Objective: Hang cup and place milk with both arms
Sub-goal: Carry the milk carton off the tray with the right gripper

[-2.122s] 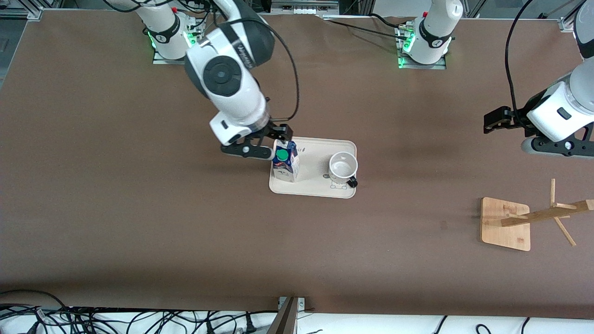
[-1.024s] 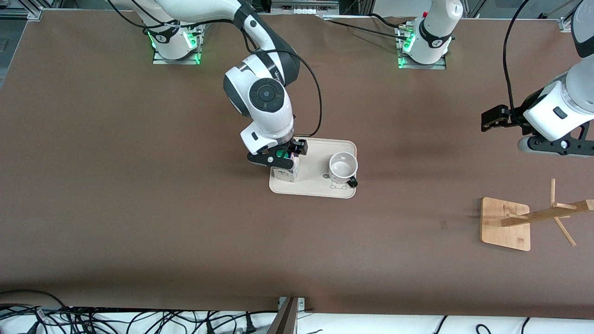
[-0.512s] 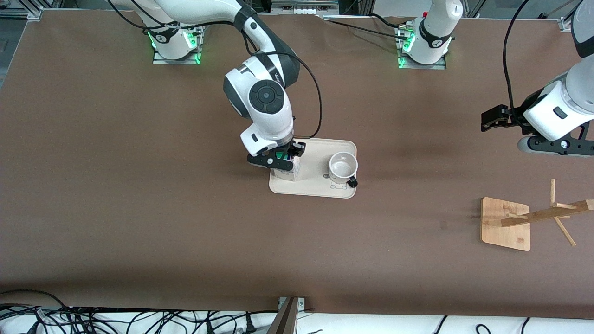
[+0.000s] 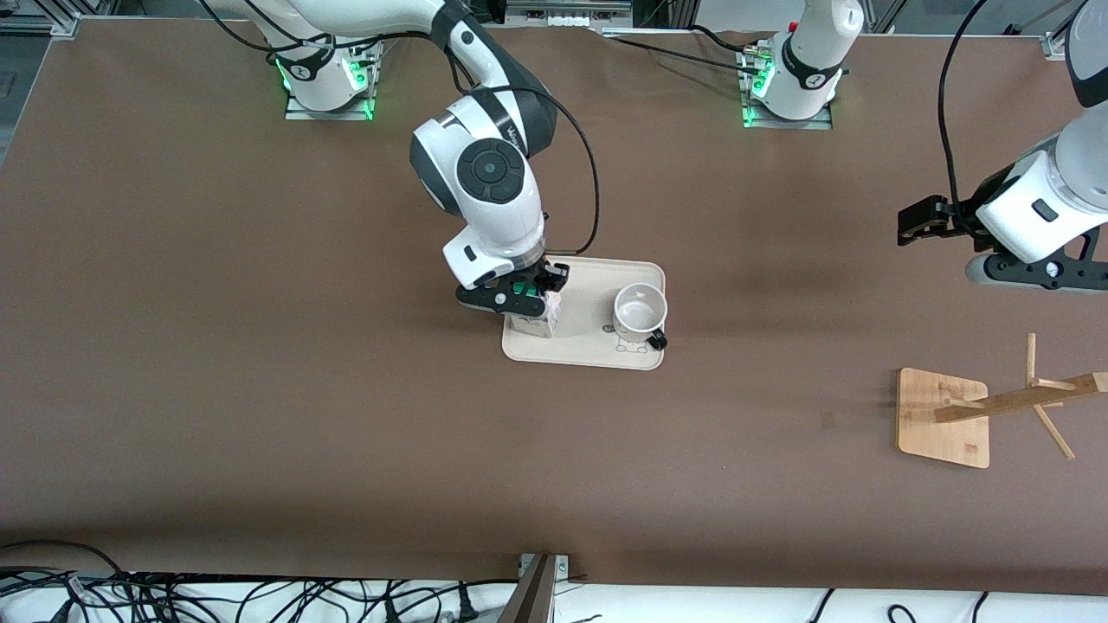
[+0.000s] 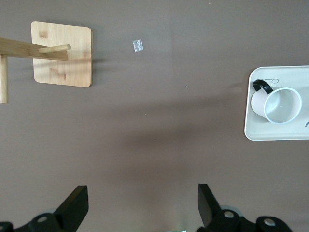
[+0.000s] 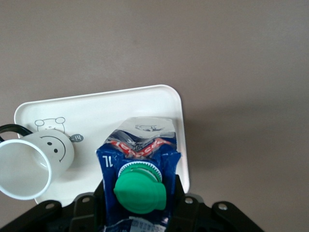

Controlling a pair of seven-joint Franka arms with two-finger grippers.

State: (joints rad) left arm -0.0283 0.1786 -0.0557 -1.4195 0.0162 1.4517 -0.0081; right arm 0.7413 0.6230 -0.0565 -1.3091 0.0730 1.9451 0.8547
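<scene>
The milk carton (image 4: 534, 323), blue-topped with a green cap, stands on the beige tray (image 4: 589, 353) at its end toward the right arm. My right gripper (image 4: 522, 294) is shut on the carton's top; in the right wrist view the carton (image 6: 140, 183) fills the space between the fingers of the right gripper (image 6: 140, 205). The white smiley cup (image 4: 640, 313) stands upright on the tray's other end and also shows in the left wrist view (image 5: 280, 105) and the right wrist view (image 6: 34, 162). My left gripper (image 4: 978, 251) is open and empty, over bare table (image 5: 141, 205).
A wooden cup rack (image 4: 943, 417) with pegs stands near the left arm's end of the table, nearer to the front camera than the tray; it also shows in the left wrist view (image 5: 63, 60). A small white scrap (image 5: 138, 45) lies on the brown table.
My right gripper moved over the milk carton, came down on its top and closed on it. The left arm has hardly moved. The cup has not moved.
</scene>
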